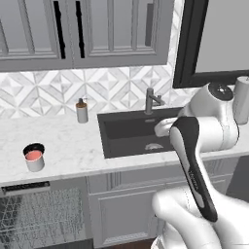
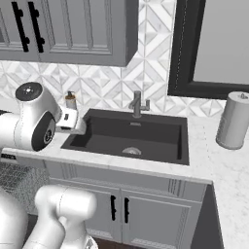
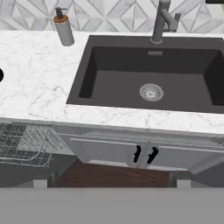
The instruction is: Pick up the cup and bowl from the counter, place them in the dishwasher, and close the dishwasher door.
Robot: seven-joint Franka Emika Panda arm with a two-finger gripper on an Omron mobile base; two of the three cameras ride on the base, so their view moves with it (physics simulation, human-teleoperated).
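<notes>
arm point(image 1: 194, 160) bent high before the sink point(image 1: 133, 133) | fingers point(image 3: 40, 183) spread wide, grasping nothing | cup point(image 1: 34, 157) cylindrical, near the marble counter's point(image 1: 73, 146) front edge | wire rack point(image 1: 39, 219) exposed

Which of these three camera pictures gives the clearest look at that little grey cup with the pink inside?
The left base view: the cup stands whole and upright on the counter, left of the sink, pink interior showing. In the hand view just a dark sliver of the bowl shows at the left edge.
</notes>
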